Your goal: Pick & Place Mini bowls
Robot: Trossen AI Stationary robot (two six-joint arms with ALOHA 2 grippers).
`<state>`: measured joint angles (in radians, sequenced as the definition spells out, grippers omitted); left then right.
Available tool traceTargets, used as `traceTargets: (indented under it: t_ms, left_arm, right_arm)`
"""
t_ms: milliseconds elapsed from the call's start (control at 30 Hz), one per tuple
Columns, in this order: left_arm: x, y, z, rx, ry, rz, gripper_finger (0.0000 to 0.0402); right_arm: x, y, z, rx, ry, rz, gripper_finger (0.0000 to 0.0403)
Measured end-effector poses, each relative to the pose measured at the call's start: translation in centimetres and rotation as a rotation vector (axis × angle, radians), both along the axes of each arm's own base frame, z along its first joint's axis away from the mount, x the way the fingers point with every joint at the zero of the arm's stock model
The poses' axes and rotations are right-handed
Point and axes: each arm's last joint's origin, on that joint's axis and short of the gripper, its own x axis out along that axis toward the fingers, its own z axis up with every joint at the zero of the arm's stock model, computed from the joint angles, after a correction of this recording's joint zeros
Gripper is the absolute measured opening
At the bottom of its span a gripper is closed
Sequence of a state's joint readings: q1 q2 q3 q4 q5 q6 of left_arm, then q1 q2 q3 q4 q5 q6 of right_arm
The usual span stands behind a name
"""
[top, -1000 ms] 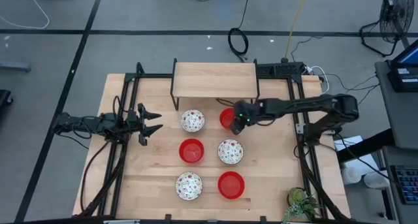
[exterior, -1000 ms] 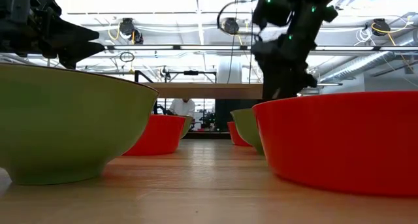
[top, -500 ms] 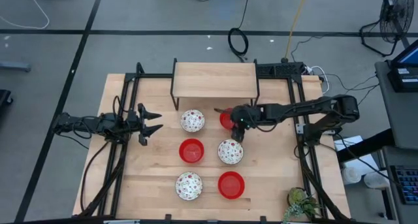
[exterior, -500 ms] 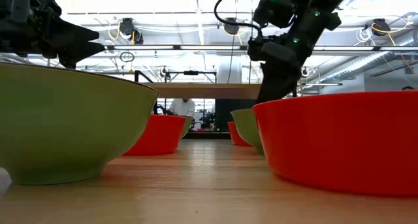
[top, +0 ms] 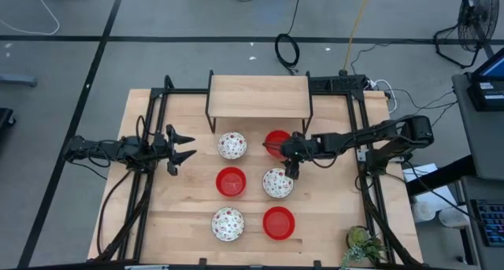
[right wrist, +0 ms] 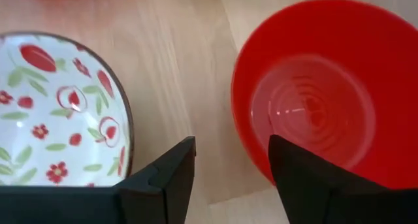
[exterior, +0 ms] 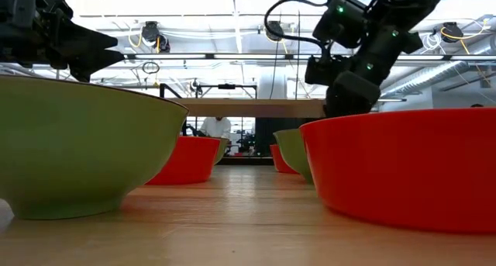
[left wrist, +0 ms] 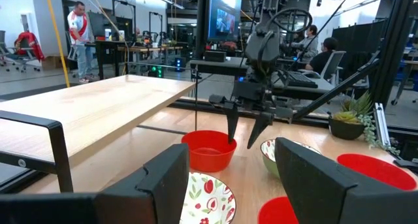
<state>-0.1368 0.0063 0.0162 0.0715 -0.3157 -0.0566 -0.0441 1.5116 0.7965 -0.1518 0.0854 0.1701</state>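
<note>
We look down on a wooden desk with six mini bowls set out in two columns of three. The rear row has a white patterned bowl on the left and a red bowl on the right. The middle row has a red bowl and a patterned bowl. The front row has a patterned bowl and a red bowl. All six sit upright on the wood, apart from each other.

Our right gripper reaches in from the right edge of the desk and hangs over the gap between the rear red bowl and the middle patterned bowl. Its fingers are spread wide and hold nothing. In the right wrist view the left finger points down at bare wood and the right finger at the red bowl's rim, with the patterned bowl on one side and the red bowl on the other. We see them touching neither bowl.

Our left gripper waits at the left edge of the desk, level with the rear row and well apart from the bowls. Its fingers are open and empty. In its wrist view we see the right gripper standing above the rear red bowl.

A raised wooden shelf stands behind the rear row.
</note>
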Motion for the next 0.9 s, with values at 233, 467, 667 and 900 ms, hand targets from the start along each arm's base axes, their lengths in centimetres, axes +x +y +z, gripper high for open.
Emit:
traceTargets:
  t_ms: [233,467,667,900]
  left_arm:
    - [0.0,0.0,0.0,0.000,0.000,0.000,0.0230]
    - [0.0,0.0,0.0,0.000,0.000,0.000,0.0230]
    - [0.0,0.0,0.0,0.000,0.000,0.000,0.0230]
    - [0.0,0.0,0.0,0.000,0.000,0.000,0.0230]
  right_arm:
    - [-0.5,-0.2,-0.6,-0.094,0.030,-0.001,0.0180]
    - [-0.8,-0.2,-1.0,-0.091,0.045,0.007,0.0170]
    - [-1.1,-0.2,-1.4,-0.089,0.059,0.008,0.0134]
    - [-1.1,-0.2,-1.3,-0.090,0.052,0.008,0.0082]
